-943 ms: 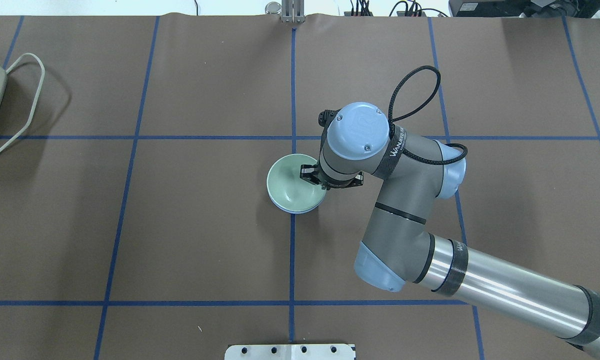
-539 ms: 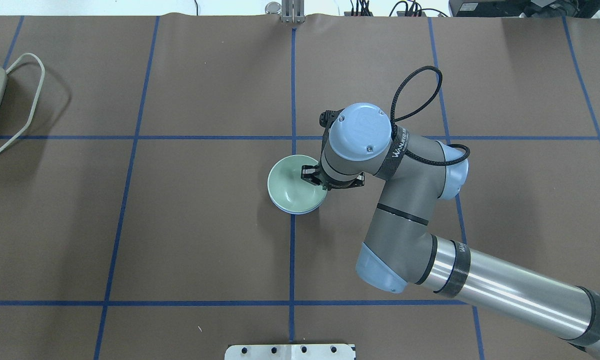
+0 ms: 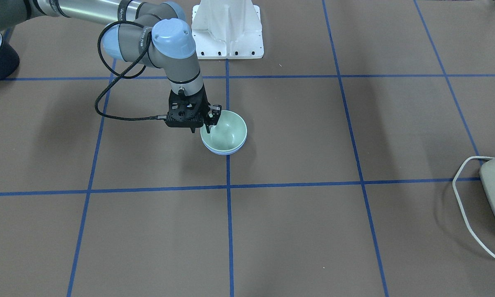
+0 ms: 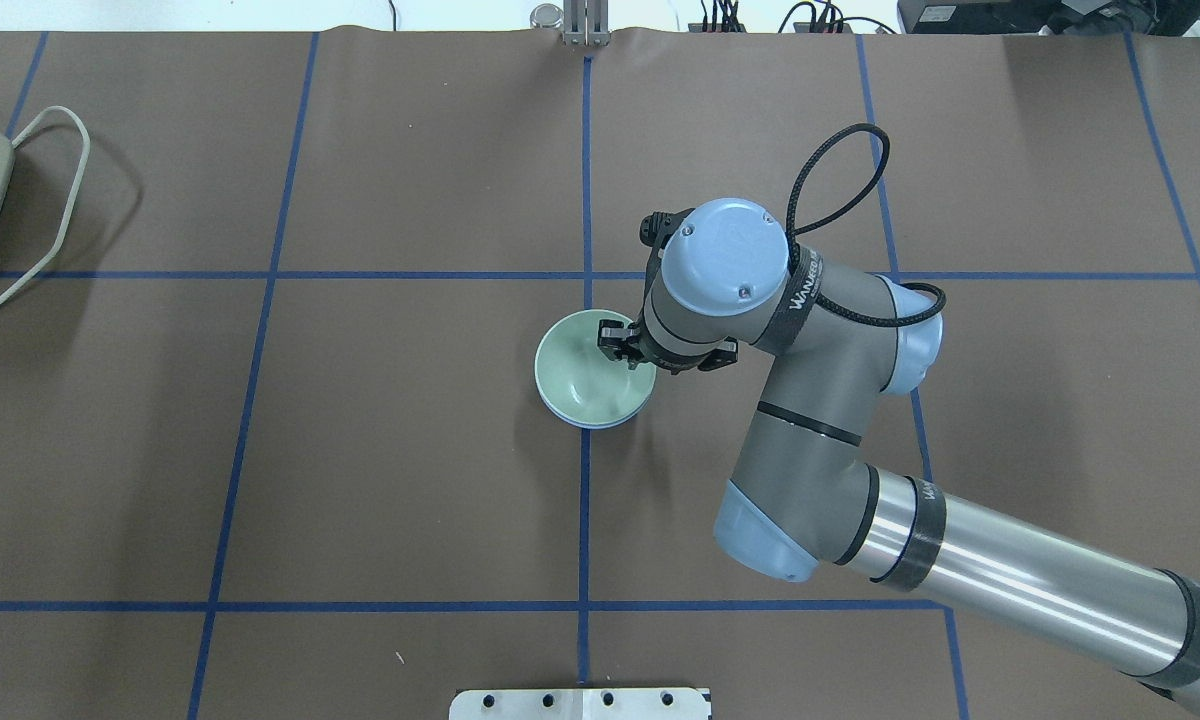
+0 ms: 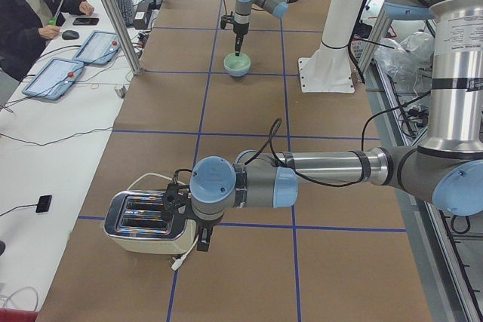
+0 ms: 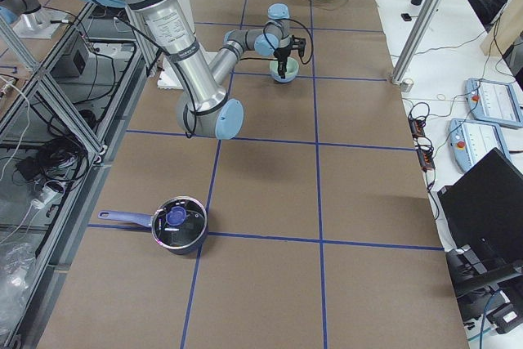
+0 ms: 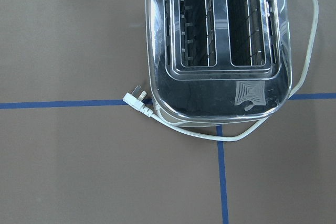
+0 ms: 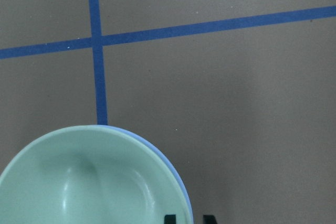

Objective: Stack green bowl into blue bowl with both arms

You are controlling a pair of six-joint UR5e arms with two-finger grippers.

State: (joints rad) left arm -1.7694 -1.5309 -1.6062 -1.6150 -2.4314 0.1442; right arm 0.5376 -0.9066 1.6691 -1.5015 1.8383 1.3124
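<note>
The green bowl point(image 3: 227, 128) sits nested inside the blue bowl point(image 3: 223, 152) near the table's middle; only the blue rim shows under it. Both also show in the overhead view, the green bowl point(image 4: 582, 378) over the blue bowl point(image 4: 588, 425). My right gripper point(image 3: 205, 128) stands upright at the bowl's rim on the robot's right side. Its fingers straddle the rim, one inside the green bowl point(image 8: 89, 182), with a small gap, so it is open. My left gripper point(image 5: 172, 205) hovers over a toaster far off at the table's left end; I cannot tell whether it is open or shut.
A chrome toaster point(image 7: 220, 45) with a loose white cord and plug point(image 7: 137, 99) lies under the left wrist. A dark pot point(image 6: 176, 226) with a lid stands at the table's right end. The white pedestal base point(image 3: 227, 29) stands behind the bowls.
My right wrist has risen slightly. The nested bowls have stayed in place.
</note>
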